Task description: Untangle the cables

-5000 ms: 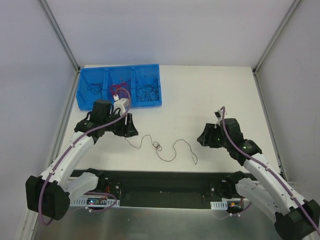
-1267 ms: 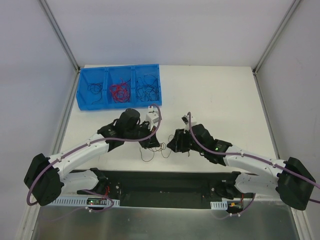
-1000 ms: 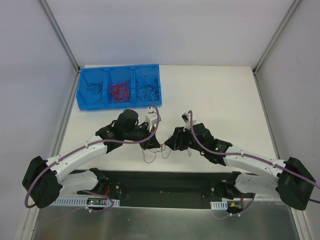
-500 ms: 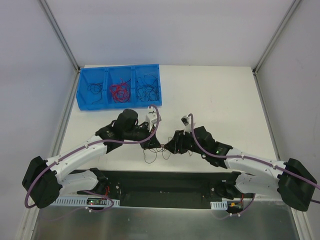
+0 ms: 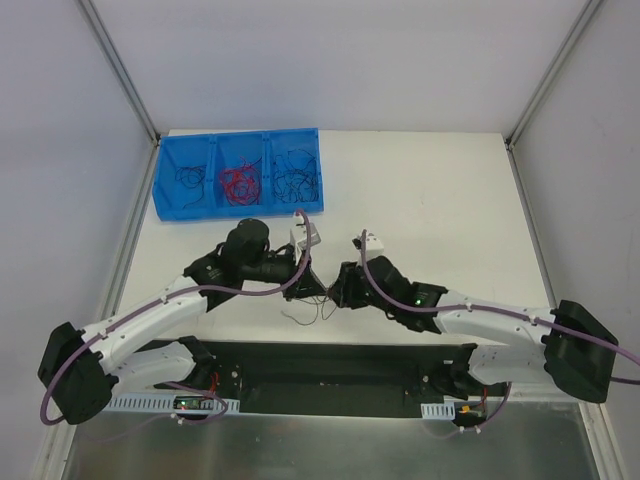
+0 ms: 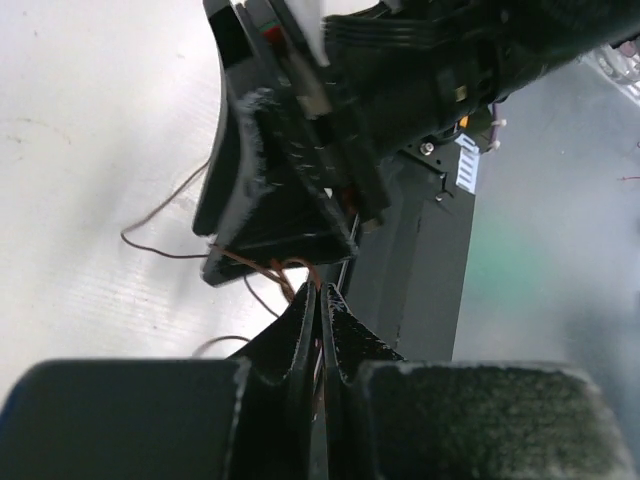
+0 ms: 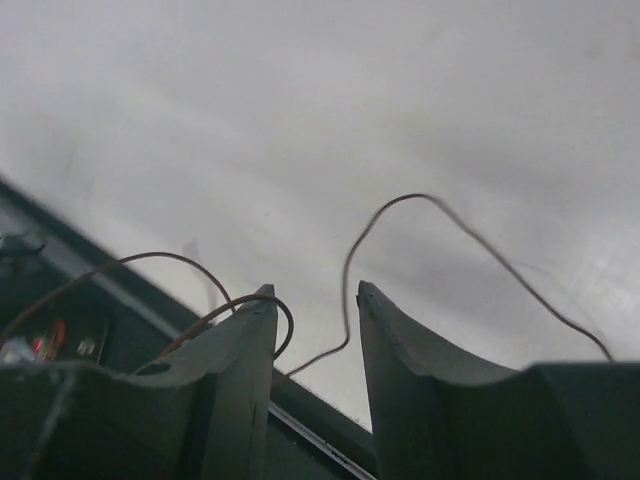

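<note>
- Starting at the table's (image 5: pixel 430 200) ten o'clock corner, we see the blue bin (image 5: pixel 240 213), with black strands (image 5: pixel 188 177) in its outer compartments and a red bundle (image 5: pixel 236 183) in the middle one, all well apart from the work
- Our left gripper (image 6: pixel 318 296) sits near the table's six o'clock edge, jaws pinched fully together on the thin cable (image 6: pixel 160 250), which trails from the tips toward nine o'clock across the white surface in the wrist view
- Between the two grippers the slack lies in small loops toward six o'clock, and we cannot tell whether a knot is in it
- Our right gripper (image 7: pixel 315 300) faces the left one almost tip to tip, at its three o'clock, jaws narrowly apart, with a loop of the cable running through the gap and not clamped
- We judge the step in hand to be taking a second hold just beside the first; the next move calls for the left jaws to open and shut again, then for a gentle pull apart toward nine and three o'clock, since so thin a wire may slip or cinch tight
</note>
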You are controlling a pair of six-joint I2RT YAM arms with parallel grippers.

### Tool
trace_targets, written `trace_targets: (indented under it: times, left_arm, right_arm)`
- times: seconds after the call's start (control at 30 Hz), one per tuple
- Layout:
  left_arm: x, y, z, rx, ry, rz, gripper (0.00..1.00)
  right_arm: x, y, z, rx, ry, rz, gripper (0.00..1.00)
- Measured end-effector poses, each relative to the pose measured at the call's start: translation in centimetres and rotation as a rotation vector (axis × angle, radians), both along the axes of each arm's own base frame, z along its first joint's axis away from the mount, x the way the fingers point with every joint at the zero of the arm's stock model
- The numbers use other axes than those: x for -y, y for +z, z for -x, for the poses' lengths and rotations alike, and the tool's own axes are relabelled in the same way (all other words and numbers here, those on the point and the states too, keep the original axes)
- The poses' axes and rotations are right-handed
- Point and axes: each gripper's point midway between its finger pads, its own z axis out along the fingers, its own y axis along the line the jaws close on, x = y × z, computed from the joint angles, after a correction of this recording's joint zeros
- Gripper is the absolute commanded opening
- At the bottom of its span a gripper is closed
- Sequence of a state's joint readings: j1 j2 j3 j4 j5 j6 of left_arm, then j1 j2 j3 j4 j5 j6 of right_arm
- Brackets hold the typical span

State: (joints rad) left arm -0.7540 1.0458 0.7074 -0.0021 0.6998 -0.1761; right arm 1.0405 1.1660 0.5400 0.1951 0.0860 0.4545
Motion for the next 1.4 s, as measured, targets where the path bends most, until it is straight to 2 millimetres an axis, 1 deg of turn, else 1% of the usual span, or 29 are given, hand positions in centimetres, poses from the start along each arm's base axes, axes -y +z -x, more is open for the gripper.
trace_targets:
  times: [0.03,0.1,0.17,0.2,0.23,0.3,0.37,0.4,0.43,0.5,0.57,0.63,0.67,0.7,0.73,0.8,0.83,0.87,0.93,0.97,1.0,1.07,1.1,1.2,1.3,1.4]
  left_arm:
    - [-0.1,0.4,0.1,0.011,0.001,0.011,0.0]
    - [-0.3,1.3,0.3,0.044,0.014,0.031,0.0]
    - [-0.7,2.2,0.1,0.095,0.055,0.046,0.0]
    - [-1.1,2.7,-0.3,0.129,0.103,0.048,0.0]
    - [-1.7,3.3,-0.9,0.162,0.161,0.046,0.0]
    - [-3.6,4.2,-2.4,0.221,0.313,0.032,0.0]
    - [-6.1,4.9,-4.0,0.269,0.481,0.008,0.0]
    - [-7.2,5.2,-4.5,0.286,0.544,0.002,0.0]
    - [-8.6,5.8,-5.1,0.301,0.633,0.004,0.0]
    - [-10.2,6.5,-5.4,0.315,0.723,0.014,0.0]
    - [-12.2,6.8,-5.8,0.323,0.83,0.01,0.0]
    - [-14.1,6.8,-6.3,0.337,0.924,-0.008,0.0]
    - [-15.0,6.9,-6.4,0.346,0.966,-0.016,0.0]
    - [-15.8,6.9,-6.6,0.354,1.0,-0.024,0.0]
    - [-16.2,6.9,-6.7,0.359,1.018,-0.029,0.0]
    - [-16.4,6.6,-6.9,0.361,1.031,-0.057,0.0]
    - [-16.3,6.2,-7.0,0.356,1.022,-0.087,0.0]
    - [-15.9,5.9,-7.2,0.353,1.005,-0.117,0.0]
    - [-14.9,5.5,-7.4,0.338,0.959,-0.165,0.0]
    - [-14.3,5.3,-7.5,0.328,0.934,-0.188,0.0]
    - [-13.6,5.1,-7.6,0.314,0.904,-0.208,0.0]
    - [-12.3,4.6,-7.9,0.291,0.855,-0.247,0.0]
    - [-11.7,4.0,-7.9,0.274,0.823,-0.275,0.0]
    - [-10.3,2.2,-7.9,0.226,0.749,-0.346,0.0]
    - [-8.7,-0.1,-7.7,0.152,0.668,-0.41,0.0]
    - [-7.1,-3.2,-7.0,0.049,0.564,-0.473,0.04]
  right_arm:
    - [0.4,-0.2,-0.5,0.006,-0.054,0.052,0.4]
    - [1.5,0.3,-2.1,0.011,-0.201,0.147,0.41]
    - [3.4,1.1,-4.1,0.029,-0.35,0.212,0.43]
    - [5.1,1.5,-5.2,0.043,-0.44,0.245,0.44]
    - [6.5,1.7,-5.9,0.056,-0.501,0.269,0.45]
    - [10.3,1.7,-6.8,0.067,-0.629,0.323,0.46]
    - [13.9,1.8,-7.2,0.07,-0.73,0.332,0.46]
    - [16.1,1.9,-7.2,0.076,-0.787,0.346,0.47]
    - [17.8,1.8,-7.2,0.076,-0.834,0.349,0.47]
    - [20.8,2.2,-7.1,0.072,-0.926,0.323,0.47]
    - [23.5,3.1,-7.2,0.081,-1.014,0.307,0.47]
    - [26.5,3.6,-7.1,0.093,-1.097,0.344,0.47]
    - [27.7,3.7,-7.0,0.094,-1.124,0.366,0.47]
    - [28.4,3.7,-6.9,0.094,-1.138,0.384,0.46]
    - [28.9,3.7,-6.8,0.095,-1.14,0.409,0.49]
    - [29.5,3.4,-6.6,0.095,-1.12,0.463,0.58]
    - [29.5,3.2,-6.6,0.09,-1.092,0.489,0.65]
    - [29.3,2.9,-6.7,0.08,-1.05,0.506,0.69]
    - [27.8,2.3,-7.0,0.057,-0.922,0.507,0.74]
    - [26.8,2.1,-7.1,0.047,-0.859,0.492,0.75]
    - [25.2,2.0,-7.2,0.041,-0.765,0.459,0.75]
    - [23.0,2.1,-7.1,0.04,-0.639,0.403,0.75]
    - [21.8,2.3,-6.9,0.037,-0.573,0.37,0.75]
    - [19.7,2.7,-6.2,0.034,-0.454,0.302,0.76]
    - [18.6,3.0,-5.5,0.044,-0.387,0.251,0.77]
    - [18.3,2.9,-4.7,0.048,-0.353,0.231,0.77]
